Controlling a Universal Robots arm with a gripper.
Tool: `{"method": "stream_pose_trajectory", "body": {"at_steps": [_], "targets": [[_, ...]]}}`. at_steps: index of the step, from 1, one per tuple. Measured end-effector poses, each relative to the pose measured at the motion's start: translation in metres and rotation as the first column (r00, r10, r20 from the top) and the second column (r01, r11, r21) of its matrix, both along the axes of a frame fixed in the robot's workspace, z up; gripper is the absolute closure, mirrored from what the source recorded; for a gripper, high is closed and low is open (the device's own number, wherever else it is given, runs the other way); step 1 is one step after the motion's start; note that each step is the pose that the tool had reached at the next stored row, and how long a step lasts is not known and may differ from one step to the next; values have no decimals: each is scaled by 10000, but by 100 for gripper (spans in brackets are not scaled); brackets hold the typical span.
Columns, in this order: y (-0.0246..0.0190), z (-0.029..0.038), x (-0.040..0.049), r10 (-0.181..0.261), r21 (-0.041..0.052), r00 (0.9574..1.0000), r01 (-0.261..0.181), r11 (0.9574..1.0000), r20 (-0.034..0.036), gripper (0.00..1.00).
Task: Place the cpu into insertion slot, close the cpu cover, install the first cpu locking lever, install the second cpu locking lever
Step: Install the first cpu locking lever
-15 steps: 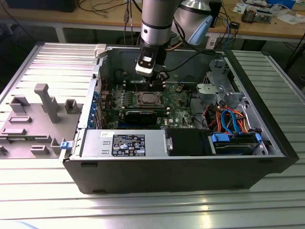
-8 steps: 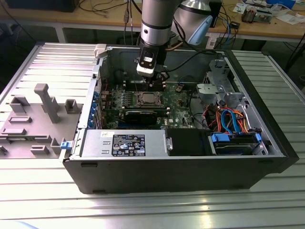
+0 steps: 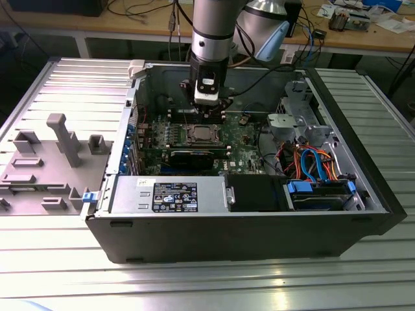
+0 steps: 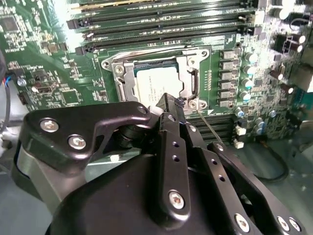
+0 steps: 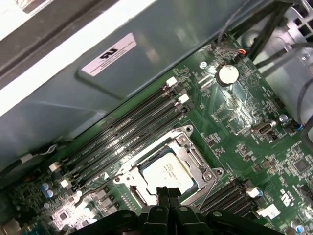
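Note:
The cpu (image 4: 157,84), a flat silver-grey square, lies in the insertion slot on the green motherboard. It appears in both wrist views (image 5: 164,172) and in the exterior view (image 3: 201,135). The cpu cover (image 4: 122,83), a silver frame with a window, lies flat around the chip (image 5: 191,152). The slot's pin grid is hidden under the chip. My gripper (image 4: 171,104) hangs just above the socket's edge, fingers shut together with nothing between them (image 5: 164,192). A thin metal lever rod (image 4: 210,128) runs out from the socket corner beside the fingertips.
Long black memory slots (image 5: 127,132) run beside the socket, close to the grey case wall (image 5: 98,88). A coin battery (image 5: 228,74) sits further along the board. The power supply (image 3: 168,194), the drive cage with blue cables (image 3: 314,165) and a grey fixture tray (image 3: 45,162) are also in view.

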State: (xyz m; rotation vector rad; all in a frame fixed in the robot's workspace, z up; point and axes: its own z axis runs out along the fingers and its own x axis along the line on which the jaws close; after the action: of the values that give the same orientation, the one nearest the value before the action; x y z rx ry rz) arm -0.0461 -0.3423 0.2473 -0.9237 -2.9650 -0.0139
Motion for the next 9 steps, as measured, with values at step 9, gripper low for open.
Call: {"method": "stream_pose_trajectory", "body": {"at_steps": [9], "targets": [[0, -3, -4, 67, -1, 9999, -67, 10000, 107, 89]]}}
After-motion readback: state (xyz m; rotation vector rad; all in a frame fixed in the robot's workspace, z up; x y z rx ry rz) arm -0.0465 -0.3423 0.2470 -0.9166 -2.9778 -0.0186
